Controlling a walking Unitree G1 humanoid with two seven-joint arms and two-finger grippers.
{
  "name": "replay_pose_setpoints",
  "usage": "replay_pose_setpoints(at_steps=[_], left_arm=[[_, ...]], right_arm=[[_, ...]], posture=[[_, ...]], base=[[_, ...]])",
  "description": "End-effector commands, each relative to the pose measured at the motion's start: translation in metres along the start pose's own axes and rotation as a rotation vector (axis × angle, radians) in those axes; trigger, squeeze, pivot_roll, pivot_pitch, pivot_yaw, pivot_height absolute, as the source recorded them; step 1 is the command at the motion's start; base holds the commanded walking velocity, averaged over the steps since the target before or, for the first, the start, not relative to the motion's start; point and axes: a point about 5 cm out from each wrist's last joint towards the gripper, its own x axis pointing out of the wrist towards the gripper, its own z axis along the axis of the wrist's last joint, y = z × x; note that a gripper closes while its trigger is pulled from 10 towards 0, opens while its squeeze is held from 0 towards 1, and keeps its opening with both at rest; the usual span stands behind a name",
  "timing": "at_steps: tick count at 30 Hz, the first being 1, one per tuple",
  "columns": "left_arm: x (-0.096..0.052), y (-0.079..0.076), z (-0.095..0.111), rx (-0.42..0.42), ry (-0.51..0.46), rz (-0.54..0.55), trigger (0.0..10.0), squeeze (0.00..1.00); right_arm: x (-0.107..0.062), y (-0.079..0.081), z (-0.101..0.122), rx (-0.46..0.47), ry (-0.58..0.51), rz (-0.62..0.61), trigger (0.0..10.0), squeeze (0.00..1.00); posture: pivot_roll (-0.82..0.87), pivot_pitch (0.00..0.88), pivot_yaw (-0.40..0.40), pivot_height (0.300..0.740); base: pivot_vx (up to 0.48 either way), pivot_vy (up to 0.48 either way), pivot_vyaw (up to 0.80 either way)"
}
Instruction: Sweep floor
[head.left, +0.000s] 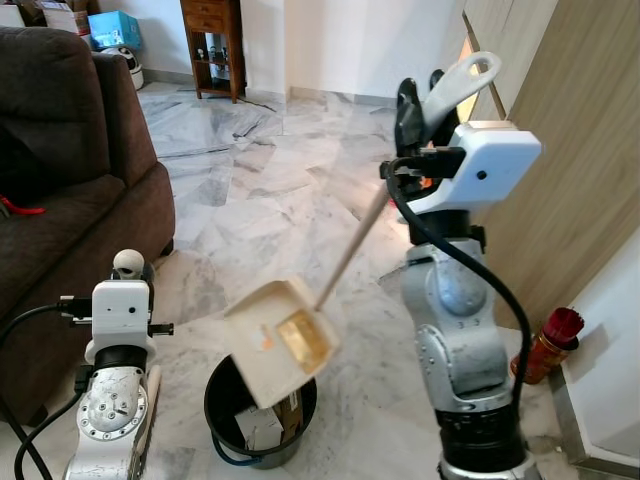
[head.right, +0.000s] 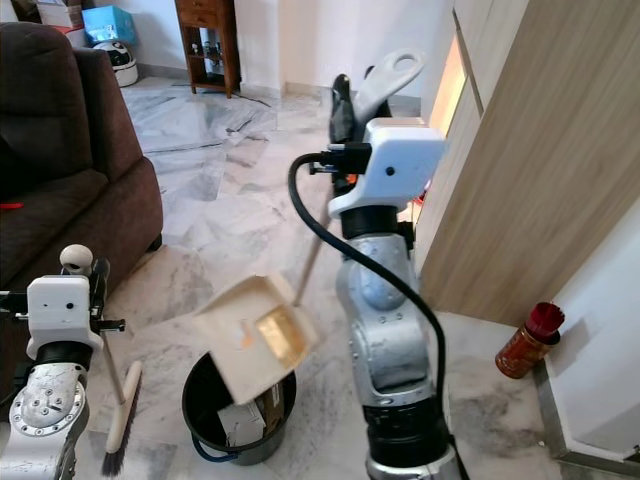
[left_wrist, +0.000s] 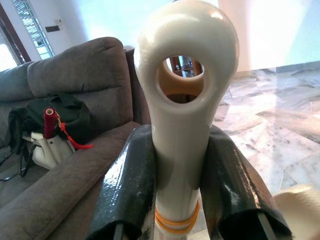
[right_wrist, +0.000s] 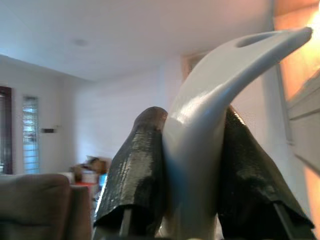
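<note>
Inspector: Right gripper (right_wrist: 192, 165) is clamped on the dustpan (head.left: 278, 340) handle, pan tilted over the bin (head.right: 238, 415). Left gripper (left_wrist: 180, 180) is closed on the broom (head.right: 120, 420), bristles on the floor.

Assessor: Risk?

Inspector: Pan overhangs the rim; debris may spill outside.

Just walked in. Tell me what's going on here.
The robot is emptying sweepings. Its right gripper is shut on the long handle of a cream dustpan, which is tilted over a black bin on the marble floor; something yellowish sits in the pan. The left gripper is shut on the looped top of a broom handle, the broom standing beside the bin, near the brown sofa.
</note>
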Motion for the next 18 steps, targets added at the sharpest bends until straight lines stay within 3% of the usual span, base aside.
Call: replay_pose_setpoints(at_steps=[1, 8, 10, 18], left_arm=[[0.004, 0.002, 0.016, 0.024, -0.092, 0.000, 10.0, 0.00], [0.005, 0.002, 0.017, 0.023, -0.093, -0.001, 10.0, 0.00], [0.005, 0.003, 0.017, 0.024, -0.094, 0.001, 10.0, 0.00], [0.005, 0.003, 0.017, 0.022, -0.098, 0.001, 10.0, 0.00]], right_arm=[[0.001, 0.006, 0.022, 0.050, -0.113, -0.006, 10.0, 0.00], [-0.005, 0.029, 0.028, 0.090, -0.145, 0.050, 10.0, 0.00], [-0.010, 0.046, 0.032, 0.118, -0.167, 0.090, 10.0, 0.00], [-0.015, 0.061, 0.037, 0.110, -0.198, 0.154, 10.0, 0.00]], posture=[[0.04, 0.000, -0.026, 0.740], [0.04, 0.000, -0.024, 0.740], [0.04, 0.000, -0.023, 0.740], [0.05, 0.000, -0.022, 0.740]], base=[[0.000, 0.000, 0.00], [0.000, 0.000, 0.00], [0.000, 0.000, 0.00], [0.000, 0.000, 0.00]])
